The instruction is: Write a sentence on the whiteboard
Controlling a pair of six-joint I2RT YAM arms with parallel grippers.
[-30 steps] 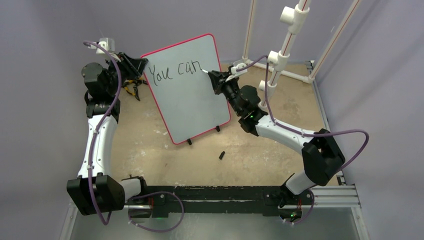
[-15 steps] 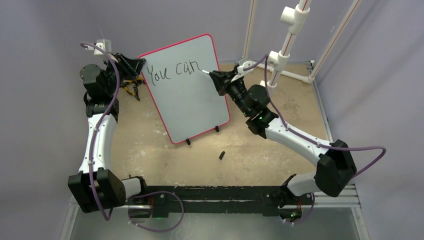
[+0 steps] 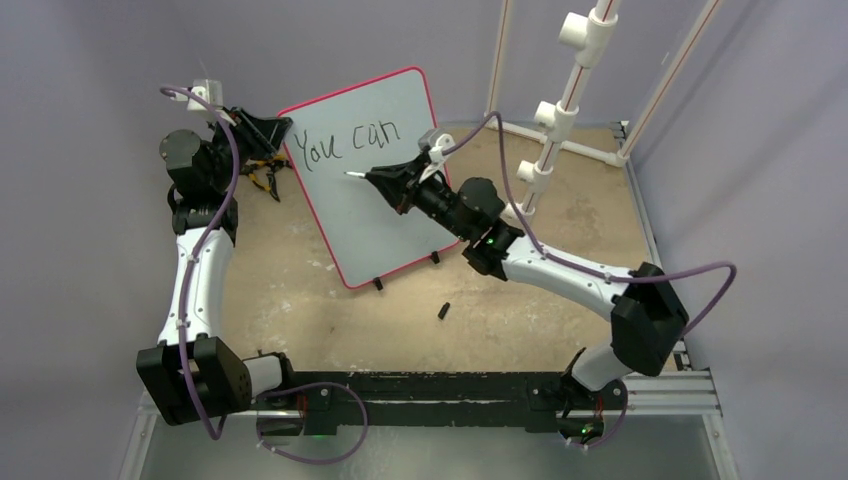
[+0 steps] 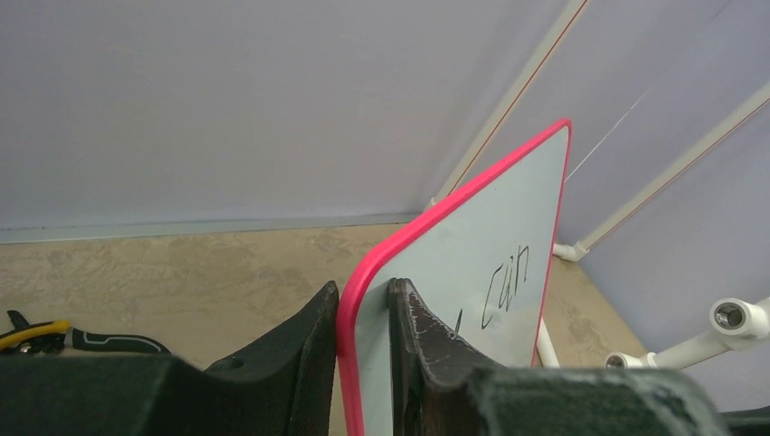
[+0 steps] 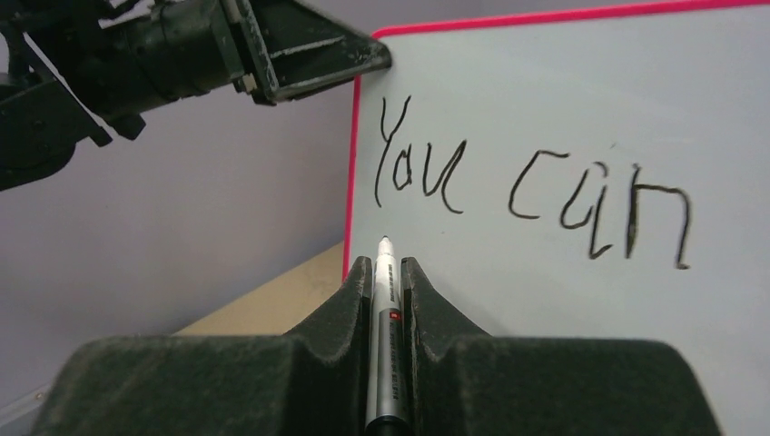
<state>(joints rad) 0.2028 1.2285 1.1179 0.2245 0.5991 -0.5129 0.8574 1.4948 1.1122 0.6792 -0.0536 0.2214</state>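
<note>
Top external view: found the sentence (image 3: 348, 143) as one line of thin black marker strokes, reading "You can", across the upper part of the whiteboard (image 3: 385, 225). Found the whiteboard standing on its short lower edge, on small black feet (image 3: 378, 284), at the far-left part of the table (image 3: 300, 290), with a red-pink rim all round.

Logged the left gripper (image 3: 272, 130) pinching the board's upper left corner, one finger on the written face, one behind, rim between them. Confirmed edge-on from the left wrist view. Logged the right gripper (image 3: 385, 183) in front of the board's middle, pressed together on a silver-barrelled marker (image 5: 386, 300). Tip pointing at the white face just below "You", near the left rim. Could not confirm contact between tip and surface from any view.

Around the board, noted:
- yellow-handled pliers (image 3: 262, 176) on the table just beside the left edge, below the left gripper;
- a small black piece (image 3: 443, 311) lying in front of the feet, apart from them, too small to identify;
- a white pipe frame (image 3: 556, 115) standing at the far right, well apart from the board;
- purple cables (image 3: 205, 250) running along both arms.

Obstructions: right-hand edge of the board partly covered by the right arm in the top view. From the left wrist, only "can" and one further stroke legible, remaining lettering hidden behind the front finger. Pliers cut off at the left border there.
</note>
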